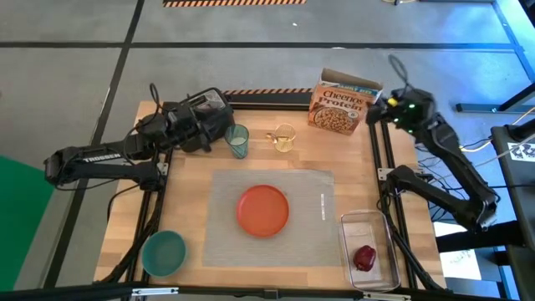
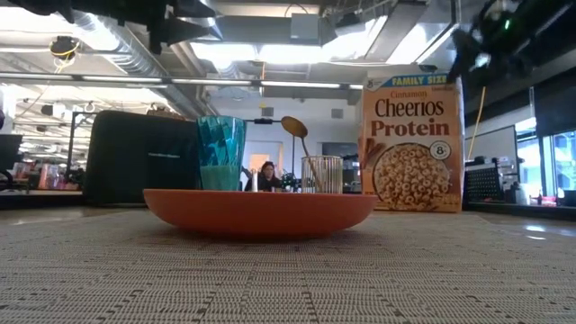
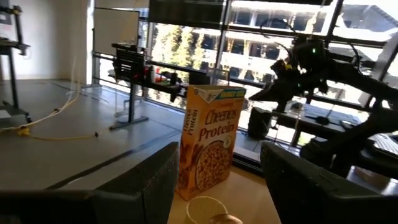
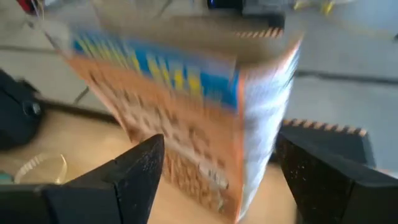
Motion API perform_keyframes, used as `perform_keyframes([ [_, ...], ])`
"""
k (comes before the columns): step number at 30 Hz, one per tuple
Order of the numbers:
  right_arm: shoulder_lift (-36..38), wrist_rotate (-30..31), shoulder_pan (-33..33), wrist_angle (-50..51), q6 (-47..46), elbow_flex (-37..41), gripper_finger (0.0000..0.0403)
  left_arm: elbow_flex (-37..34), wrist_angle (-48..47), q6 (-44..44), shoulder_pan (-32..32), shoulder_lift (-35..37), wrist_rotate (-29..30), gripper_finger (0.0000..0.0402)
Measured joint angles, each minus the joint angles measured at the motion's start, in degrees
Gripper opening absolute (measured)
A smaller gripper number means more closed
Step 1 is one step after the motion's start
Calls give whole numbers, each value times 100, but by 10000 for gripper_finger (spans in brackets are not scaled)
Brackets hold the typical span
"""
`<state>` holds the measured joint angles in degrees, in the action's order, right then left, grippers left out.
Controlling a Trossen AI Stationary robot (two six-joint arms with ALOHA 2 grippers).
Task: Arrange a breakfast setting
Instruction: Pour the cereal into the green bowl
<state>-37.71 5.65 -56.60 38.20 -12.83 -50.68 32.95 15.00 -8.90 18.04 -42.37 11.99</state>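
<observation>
An orange plate (image 1: 262,209) lies on the grey placemat (image 1: 313,242). A teal bowl (image 1: 164,252) stands on the wood near the table's near left corner. A teal cup (image 1: 238,140) and a clear glass holding a gold spoon (image 1: 284,138) stand beyond the mat. A red fruit (image 1: 364,257) lies in a clear tray (image 1: 373,224). No toast shows. My left gripper (image 1: 224,125) is open and empty above the black toaster (image 2: 139,157), beside the cup. My right gripper (image 1: 378,107) is open at the top right end of the cereal box (image 1: 340,104), with its fingers (image 4: 134,165) still short of it.
The upright Cheerios box (image 2: 411,144) stands at the far right of the table. The toaster stands at the far left, under my left arm. The clear tray lies at the near right, beside the mat. Bare wood shows between the mat and the far row of things.
</observation>
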Motion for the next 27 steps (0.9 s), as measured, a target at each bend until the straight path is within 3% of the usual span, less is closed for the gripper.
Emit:
perform_keyframes([
  [3,9,-73,0,73,344,-782,283,0,0,4,-93,0,-83,220],
  [6,-230,-558,0,36,894,-1459,268,0,0,4,-151,0,-69,220],
  [12,-1640,-1603,2,189,1568,-2082,230,-9,-12,298,-99,-140,-62,220],
  [16,-2404,-1952,0,650,1943,-2503,212,-11,5,137,-58,-149,-97,220],
  [27,-3233,-1295,264,1116,2864,-2923,193,-9,-361,-109,-434,-151,24,220],
])
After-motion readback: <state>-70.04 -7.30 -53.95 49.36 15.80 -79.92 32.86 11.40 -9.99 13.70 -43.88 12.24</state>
